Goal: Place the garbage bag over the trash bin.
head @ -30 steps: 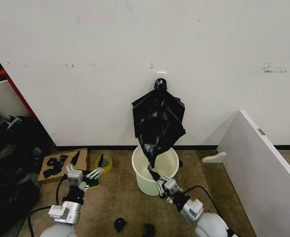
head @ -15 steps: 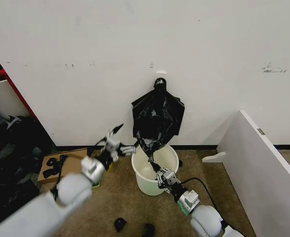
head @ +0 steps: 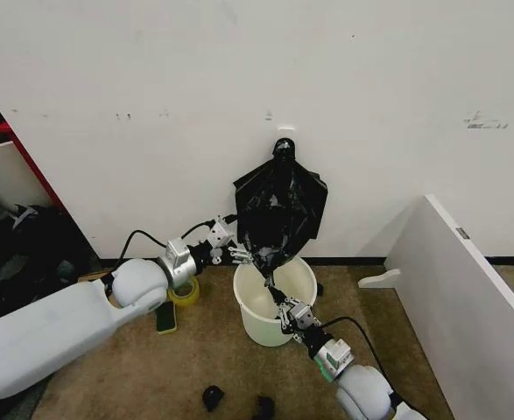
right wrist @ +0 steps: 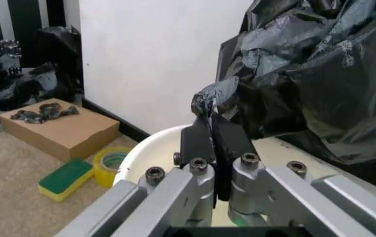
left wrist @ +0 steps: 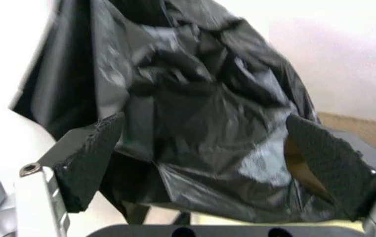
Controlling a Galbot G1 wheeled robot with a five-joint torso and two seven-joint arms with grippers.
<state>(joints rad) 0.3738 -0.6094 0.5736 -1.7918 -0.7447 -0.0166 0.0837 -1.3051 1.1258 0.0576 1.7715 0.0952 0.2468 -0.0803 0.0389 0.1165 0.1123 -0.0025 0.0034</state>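
Observation:
The glossy black garbage bag (head: pixel 280 213) hangs from a hook on the wall, its lower tip dropping into the round white trash bin (head: pixel 255 327) on the floor below. My left gripper (head: pixel 239 254) is open at the bag's lower left edge. In the left wrist view the crinkled bag (left wrist: pixel 201 113) lies between its spread black pads (left wrist: pixel 89 160). My right gripper (head: pixel 280 306) sits at the bin's front rim, shut on the bag's lower tip. The right wrist view shows its fingers (right wrist: pixel 209 140) pinching a twisted bag corner (right wrist: pixel 209 98) above the bin rim (right wrist: pixel 142 145).
A slanted white board (head: pixel 467 289) stands on the right. Left of the bin lie a yellow tape roll (head: pixel 185 291) and a green-and-yellow sponge (head: pixel 165 317), with a cardboard box (right wrist: pixel 59 129) beyond. Small black objects (head: pixel 213 398) lie on the carpet in front. Dark clutter fills the far left.
My left arm has swung across from near the cardboard box to the bag's lower left edge. The right gripper has kept its hold on the bag's tip at the bin.

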